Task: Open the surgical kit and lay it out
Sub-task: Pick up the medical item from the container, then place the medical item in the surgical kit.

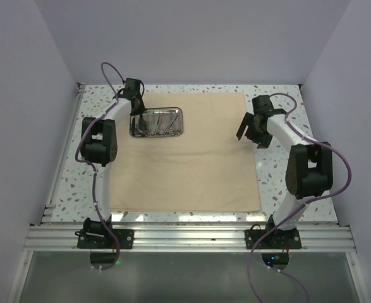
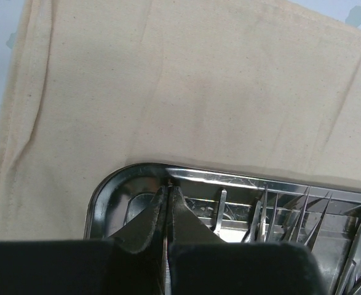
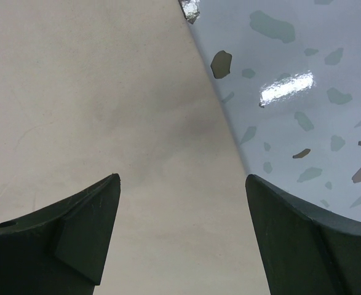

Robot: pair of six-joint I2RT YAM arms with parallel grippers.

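Now, the left jaws are clenched inside the steel tray (image 1: pixel 166 135) and the right jaws are spread wide at the cloth's edge.

We see the left jaws pressed together in the tray's corner, their tips just short of its rim. A thin silver sliver shows between them, but we cannot tell whether it is truly gripped. To their right, the other instruments (image 2: pixel 220 206) lie in a row in the same tray, crowding that side. Under and beyond the tray, the beige cloth wrap (image 1: pixel 185 164) lies spread flat on the speckled bench (image 1: pixel 280 180). The right jaws hang released and hold nothing, one above the cloth and the other above bare bench, well apart from the tray. Behind both sets of jaws, an aluminium rail (image 1: pixel 185 238) carries the arm bases.
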